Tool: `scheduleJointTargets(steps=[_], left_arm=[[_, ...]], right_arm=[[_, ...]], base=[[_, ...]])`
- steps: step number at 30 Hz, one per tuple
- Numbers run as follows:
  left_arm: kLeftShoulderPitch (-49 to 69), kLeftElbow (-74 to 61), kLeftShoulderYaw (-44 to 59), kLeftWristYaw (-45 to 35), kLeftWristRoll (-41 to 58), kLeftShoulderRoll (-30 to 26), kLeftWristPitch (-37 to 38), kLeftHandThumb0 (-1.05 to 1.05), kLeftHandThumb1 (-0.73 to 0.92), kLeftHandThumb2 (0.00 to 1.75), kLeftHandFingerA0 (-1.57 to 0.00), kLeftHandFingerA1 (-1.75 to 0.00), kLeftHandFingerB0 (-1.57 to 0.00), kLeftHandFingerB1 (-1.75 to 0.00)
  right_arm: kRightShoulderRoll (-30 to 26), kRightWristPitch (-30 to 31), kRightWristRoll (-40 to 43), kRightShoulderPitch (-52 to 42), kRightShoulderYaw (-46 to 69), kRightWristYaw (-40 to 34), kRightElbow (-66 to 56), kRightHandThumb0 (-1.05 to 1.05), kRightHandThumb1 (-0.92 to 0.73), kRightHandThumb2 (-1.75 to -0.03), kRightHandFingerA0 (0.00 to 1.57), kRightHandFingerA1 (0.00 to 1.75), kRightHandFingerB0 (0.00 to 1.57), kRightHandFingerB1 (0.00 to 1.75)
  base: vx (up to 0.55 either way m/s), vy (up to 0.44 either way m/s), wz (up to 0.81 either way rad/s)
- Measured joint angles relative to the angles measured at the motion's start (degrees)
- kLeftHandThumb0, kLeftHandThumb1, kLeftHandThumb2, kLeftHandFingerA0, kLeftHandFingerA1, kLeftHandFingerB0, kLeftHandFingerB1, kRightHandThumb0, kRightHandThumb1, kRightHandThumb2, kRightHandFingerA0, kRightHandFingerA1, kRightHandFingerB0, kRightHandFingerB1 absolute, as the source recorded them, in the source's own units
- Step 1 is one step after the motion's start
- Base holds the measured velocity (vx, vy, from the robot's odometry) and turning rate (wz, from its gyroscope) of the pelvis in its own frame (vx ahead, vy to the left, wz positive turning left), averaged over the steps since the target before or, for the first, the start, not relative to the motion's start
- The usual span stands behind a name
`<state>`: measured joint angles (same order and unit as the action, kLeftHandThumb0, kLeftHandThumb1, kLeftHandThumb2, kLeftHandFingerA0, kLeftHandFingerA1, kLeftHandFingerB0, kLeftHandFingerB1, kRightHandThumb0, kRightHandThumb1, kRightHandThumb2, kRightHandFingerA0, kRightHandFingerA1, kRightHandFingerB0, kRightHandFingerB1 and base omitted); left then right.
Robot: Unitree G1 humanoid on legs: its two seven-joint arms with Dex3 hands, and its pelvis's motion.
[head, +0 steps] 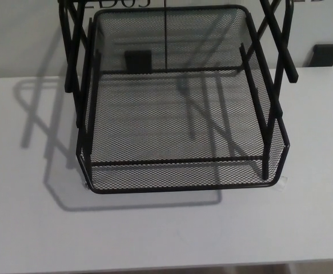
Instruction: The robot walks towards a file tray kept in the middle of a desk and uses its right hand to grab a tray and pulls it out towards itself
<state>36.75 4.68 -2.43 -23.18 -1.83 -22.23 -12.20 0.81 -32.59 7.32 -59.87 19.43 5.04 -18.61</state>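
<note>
One black mesh file tray [180, 120] sat on the white desk [166, 234], its front edge near me. I saw neither robot hand, so I cannot tell their state.

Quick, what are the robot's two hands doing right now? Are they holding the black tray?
Left hand: not in view, so it cannot be told.
Right hand: not in view either; nothing touches the tray.
</note>
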Motion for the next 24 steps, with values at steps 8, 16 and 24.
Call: scheduleJointTargets(steps=[8, 16, 24], left_arm=[[0.01, -1.94, -1.97, 0.03, -0.16, 0.05, 0.0, -0.25, 0.77, 0.62, -0.22, -0.53, -0.15, -0.4], [-1.58, -3.3, -3.75, 0.19, -0.56, 0.02, 0.0, -0.28, 0.75, 0.62, -0.24, -0.57, -0.16, -0.43], [-3.77, -3.65, -4.67, 0.4, -1.46, 0.02, 0.0, -0.34, 0.69, 0.73, -0.24, -0.59, -0.16, -0.49]], right_arm=[[0.8, 0.01, 0.38, 1.14, 10.47, -2.69, -14.42, -0.55, -0.77, -0.64, 0.38, 0.35, 0.35, 0.32], [-6.15, 0.6, 0.33, 13.5, 19.02, -6.91, -26.99, -0.58, -0.63, -0.6, 0.25, 0.33, 0.24, 0.29], [-10.32, 3.82, -4.18, 29.86, 9.74, -5.63, -32.79, -0.68, -0.59, -0.57, 0.0, 0.38, 0.07, 0.3]], base=[[0.0, 0.0, 0.0], [0.0, 0.0, 0.0], [0.0, 0.0, 0.0]])
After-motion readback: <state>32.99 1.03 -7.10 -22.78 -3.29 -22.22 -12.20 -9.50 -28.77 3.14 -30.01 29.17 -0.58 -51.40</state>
